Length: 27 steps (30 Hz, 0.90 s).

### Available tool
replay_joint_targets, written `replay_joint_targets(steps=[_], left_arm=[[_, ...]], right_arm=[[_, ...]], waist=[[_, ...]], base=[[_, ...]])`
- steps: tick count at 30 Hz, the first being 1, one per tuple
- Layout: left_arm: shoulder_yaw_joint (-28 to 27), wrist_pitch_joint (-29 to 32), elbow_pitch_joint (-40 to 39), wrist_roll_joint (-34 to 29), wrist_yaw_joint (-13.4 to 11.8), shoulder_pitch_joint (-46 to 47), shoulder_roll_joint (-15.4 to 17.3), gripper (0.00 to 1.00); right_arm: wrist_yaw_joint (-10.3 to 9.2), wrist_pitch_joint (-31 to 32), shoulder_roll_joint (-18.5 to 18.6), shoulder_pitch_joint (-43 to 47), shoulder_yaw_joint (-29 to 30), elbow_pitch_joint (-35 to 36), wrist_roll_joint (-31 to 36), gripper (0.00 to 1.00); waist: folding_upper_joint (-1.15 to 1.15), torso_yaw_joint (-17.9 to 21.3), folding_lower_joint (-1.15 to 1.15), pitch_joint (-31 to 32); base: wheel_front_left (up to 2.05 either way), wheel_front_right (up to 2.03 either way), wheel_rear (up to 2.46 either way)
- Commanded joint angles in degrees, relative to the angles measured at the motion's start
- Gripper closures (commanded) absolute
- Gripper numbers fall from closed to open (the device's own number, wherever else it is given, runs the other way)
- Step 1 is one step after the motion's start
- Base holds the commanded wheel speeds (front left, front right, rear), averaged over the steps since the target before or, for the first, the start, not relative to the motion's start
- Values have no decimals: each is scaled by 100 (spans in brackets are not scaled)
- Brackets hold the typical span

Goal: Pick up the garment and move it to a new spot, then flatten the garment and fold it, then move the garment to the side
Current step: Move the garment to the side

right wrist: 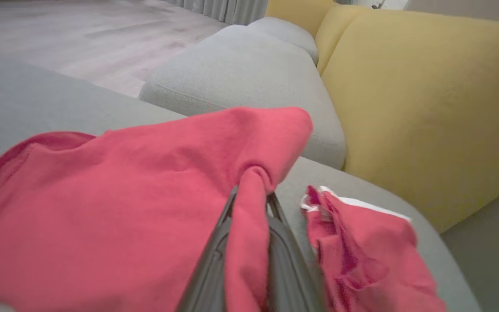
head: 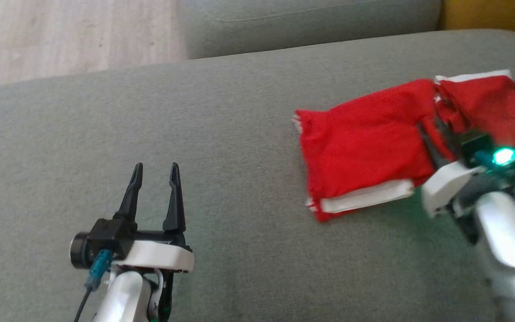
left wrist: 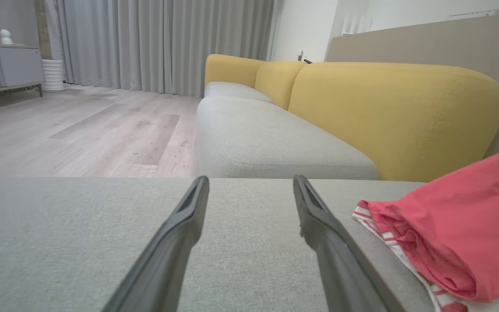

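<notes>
The garment (head: pixel 369 138) is red with white striped trim and lies folded on the right part of a grey cushion (head: pixel 221 147). My right gripper (head: pixel 436 129) is shut on a pinch of its red cloth near the right end; in the right wrist view the fabric (right wrist: pixel 154 203) bunches up between the closed fingers (right wrist: pixel 215 260). My left gripper (head: pixel 155 173) hovers open over bare cushion at the lower left, well apart from the cloth. In the left wrist view the garment (left wrist: pixel 453 229) lies to the right of the spread fingers (left wrist: pixel 180 234).
A second grey seat cushion (left wrist: pixel 267 138) and yellow backrests (left wrist: pixel 396 112) lie beyond. Wooden floor (head: pixel 61 36) borders the cushion's far left edge. Grey curtains (left wrist: pixel 158 43) and a low cabinet (left wrist: pixel 11 65) stand across the room.
</notes>
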<state>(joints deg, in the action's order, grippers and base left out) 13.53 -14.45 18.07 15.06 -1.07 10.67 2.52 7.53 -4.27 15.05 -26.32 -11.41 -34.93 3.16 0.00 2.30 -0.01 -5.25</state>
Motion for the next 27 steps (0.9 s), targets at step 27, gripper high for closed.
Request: replay_joint_targets(steps=[27], left_arm=[[-240,-55,-159,-131,200,868,36,0]], right_arm=[[-4,962,2314,-1405,1339,-440,690,91]], waist=[[0,-189,1,-1467]], base=[[0,0,0]])
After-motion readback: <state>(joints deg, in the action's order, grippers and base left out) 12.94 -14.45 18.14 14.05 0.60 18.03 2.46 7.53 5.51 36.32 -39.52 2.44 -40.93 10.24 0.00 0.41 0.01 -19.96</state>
